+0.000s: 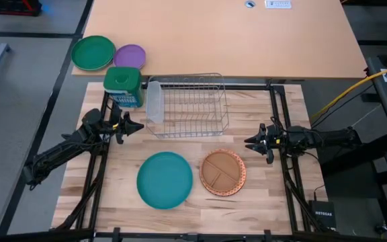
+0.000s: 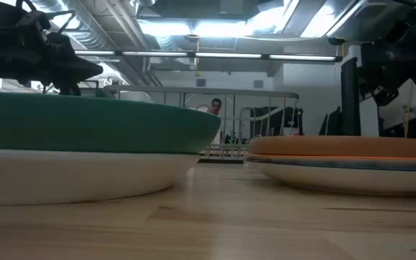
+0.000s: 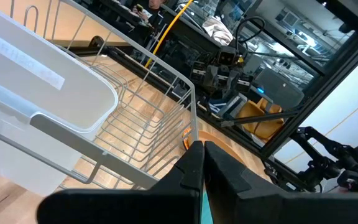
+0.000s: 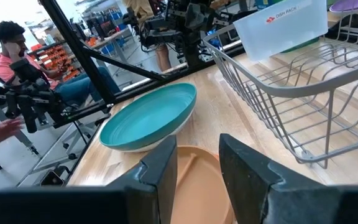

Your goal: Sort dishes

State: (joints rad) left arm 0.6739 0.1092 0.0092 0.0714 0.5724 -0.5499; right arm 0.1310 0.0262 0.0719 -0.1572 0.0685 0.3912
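The move to come turns on which arm sits closer to which stack. On the table, the brown divided plate lies in front of the wire dish rack toward its right end, resting on a white plate, whose rim shows beneath it in the low view. The right gripper hovers just beside this stack, off its right rear edge, its fingers parted and holding nothing; in the right wrist view the brown plate lies directly ahead of and below them, so this arm looks the nearer one for it. The teal plate lies just left of the brown one, stacked on a white plate, the two stacks close but apart. The left gripper hangs by the rack's left front corner, fingers pressed together and empty, with the teal plate forward of it and to its right. Being round, the plates offer no long axis; any rim point would serve for a grasp.
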